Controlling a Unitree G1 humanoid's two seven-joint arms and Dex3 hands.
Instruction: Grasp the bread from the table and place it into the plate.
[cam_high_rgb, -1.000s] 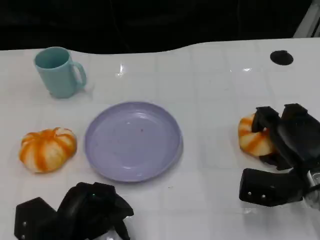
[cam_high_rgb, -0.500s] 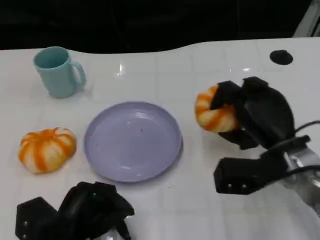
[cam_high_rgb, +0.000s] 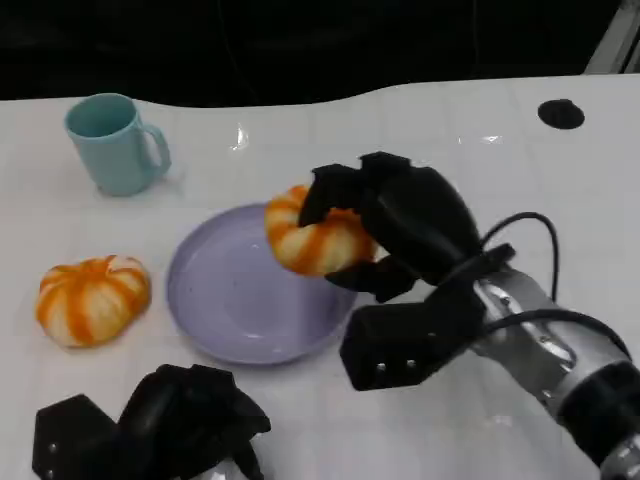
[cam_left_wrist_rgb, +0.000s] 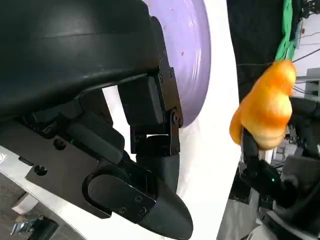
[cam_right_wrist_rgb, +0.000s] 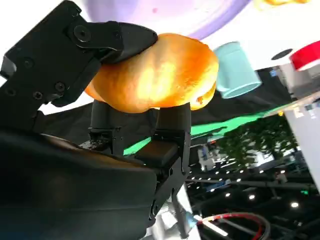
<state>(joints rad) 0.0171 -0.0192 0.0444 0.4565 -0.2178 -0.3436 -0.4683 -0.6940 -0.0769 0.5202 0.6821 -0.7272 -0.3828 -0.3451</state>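
Right hand (cam_high_rgb: 400, 225): its fingers (cam_high_rgb: 335, 190) are closed around a bread roll (cam_high_rgb: 315, 240), which is gripped from the right side; in the right wrist view the roll (cam_right_wrist_rgb: 155, 75) is seen clamped between the dark fingers.
Bread: it is held in the air, between the fingertips and over the right part of the purple plate (cam_high_rgb: 215, 300), not yet resting on it.
Change: a second ago the roll was gripped low by the table's right edge; half a second ago it was lifted and beside the plate's right rim; now it has been carried over the plate itself.
Meaning: the transport is judged nearly done; lowering and release are what remain.
Left hand (cam_high_rgb: 165, 425): kept low at the near edge, fingers curled in with nothing seen in them.
Second roll (cam_high_rgb: 92, 298): lying on the table, well apart from the right fingers, left of the plate.
Cup (cam_high_rgb: 115, 143): standing beyond the plate, far from both hands.
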